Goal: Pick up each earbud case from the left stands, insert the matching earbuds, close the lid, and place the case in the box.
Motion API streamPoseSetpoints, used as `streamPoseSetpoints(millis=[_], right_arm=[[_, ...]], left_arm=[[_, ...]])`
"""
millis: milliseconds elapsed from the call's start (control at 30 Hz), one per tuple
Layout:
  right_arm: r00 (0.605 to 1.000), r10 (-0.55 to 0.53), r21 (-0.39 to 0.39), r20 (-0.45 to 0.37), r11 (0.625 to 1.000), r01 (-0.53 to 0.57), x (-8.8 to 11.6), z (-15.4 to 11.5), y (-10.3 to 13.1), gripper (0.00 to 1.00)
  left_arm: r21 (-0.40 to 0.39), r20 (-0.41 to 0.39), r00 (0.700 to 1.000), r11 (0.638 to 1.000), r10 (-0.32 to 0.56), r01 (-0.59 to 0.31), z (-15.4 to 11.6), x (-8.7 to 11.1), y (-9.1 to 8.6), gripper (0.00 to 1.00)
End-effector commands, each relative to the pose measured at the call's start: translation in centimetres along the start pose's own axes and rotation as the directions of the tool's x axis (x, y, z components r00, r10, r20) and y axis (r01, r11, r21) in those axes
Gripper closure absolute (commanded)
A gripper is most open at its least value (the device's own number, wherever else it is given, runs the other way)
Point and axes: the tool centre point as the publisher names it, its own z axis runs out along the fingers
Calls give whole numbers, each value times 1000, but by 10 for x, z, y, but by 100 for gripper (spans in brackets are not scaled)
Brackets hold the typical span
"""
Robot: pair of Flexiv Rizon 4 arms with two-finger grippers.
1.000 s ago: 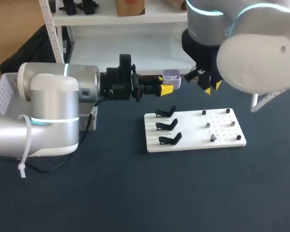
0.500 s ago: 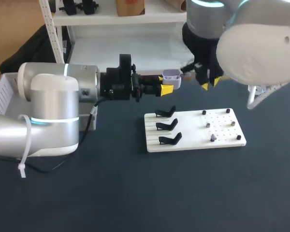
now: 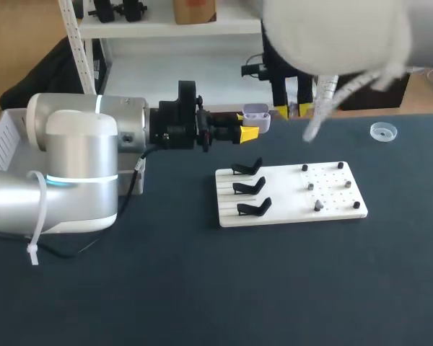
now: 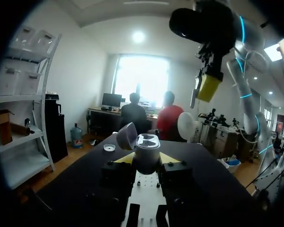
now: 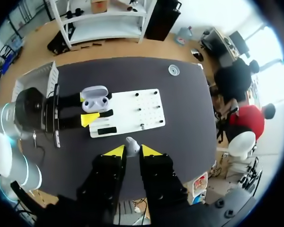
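Clamping the open case (image 4: 146,150), left gripper (image 4: 146,160); right gripper (image 5: 131,151) pinches earbud (image 5: 131,143).

Silver left arm (image 3: 79,144) stretches level, left gripper (image 3: 254,124) clamping an open pale purple earbud case (image 3: 257,112); right gripper (image 3: 292,110) hangs fingers-down, pinching a small white earbud (image 5: 131,143).

The head view looks down from above and behind the robot onto the dark table (image 3: 202,288), set far enough back to take in the whole white stand board (image 3: 289,196). The left wrist view faces nearly level across the table, very near the open earbud case (image 4: 146,146) pinched in the left gripper (image 4: 146,160). The right wrist view looks straight down from high above, past the right gripper (image 5: 131,151) clamping an earbud (image 5: 131,143). All three views share the earbud case; the head and right wrist views also share the stand board.
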Motion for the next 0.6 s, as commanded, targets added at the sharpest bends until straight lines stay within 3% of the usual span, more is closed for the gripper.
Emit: streamPoseSetpoints(millis=[33, 267, 300, 367, 467, 600], right_arm=[[950, 267, 99, -165, 962, -253, -8, -4, 8, 100], [950, 267, 99, -165, 962, -253, -8, -4, 8, 100], [934, 302, 57, -192, 953, -297, -8, -9, 10, 100], [890, 410, 45, -198, 911, -410, -11, -15, 17, 100], [852, 473, 14, -227, 876, -482, -15, -22, 29, 100], [804, 549, 43, -230, 831, -555, -18, -23, 47, 100]], left_arm=[[-1, 2, 1000, 1000, 1, -1, 0, 0, 0, 100], [-1, 2, 1000, 1000, 1, -1, 0, 0, 0, 100], [-1, 2, 1000, 1000, 1, -1, 0, 0, 0, 100], [-1, 2, 1000, 1000, 1, -1, 0, 0, 0, 100], [-1, 2, 1000, 1000, 1, -1, 0, 0, 0, 100], [-1, 2, 1000, 1000, 1, -1, 0, 0, 0, 100]])
